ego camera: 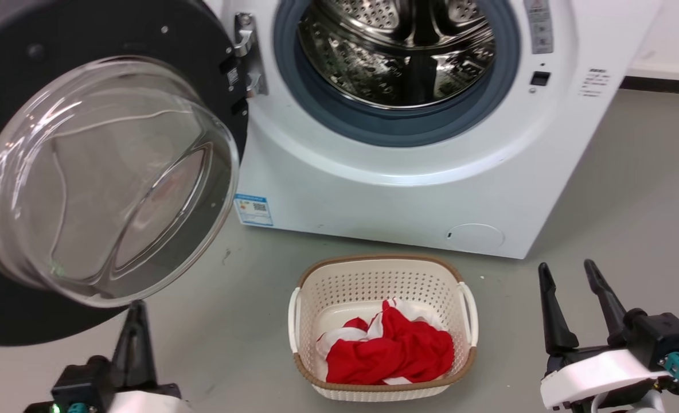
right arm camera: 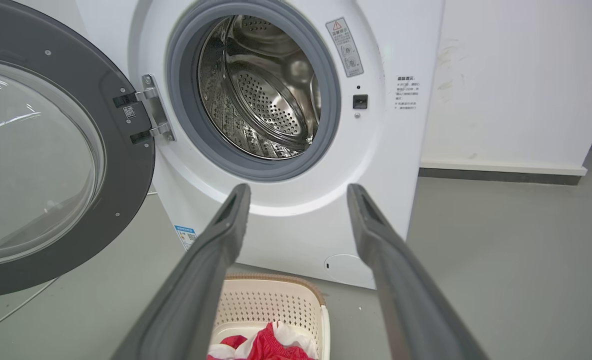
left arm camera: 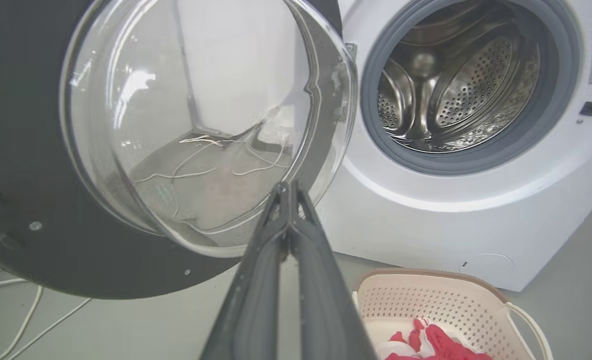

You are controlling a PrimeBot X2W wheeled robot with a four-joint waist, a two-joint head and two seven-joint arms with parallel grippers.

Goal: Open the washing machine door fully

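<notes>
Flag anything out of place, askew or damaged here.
Nothing looks damaged or spilled. The one untidy thing: thin white cables trail loose over the grey floor under the open round glossy black door.

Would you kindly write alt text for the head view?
The round glossy black door with clear glass bowl hangs open left of a white front-loading washing machine, baring its steel drum. A cream perforated basket of red-and-white cloth sits before it; left gripper shut, right gripper open.

The washing machine door is a large round glossy black disc with a bulging clear glass bowl at its centre. It hangs swung wide open from a metal hinge at the left edge of the machine front.
</notes>
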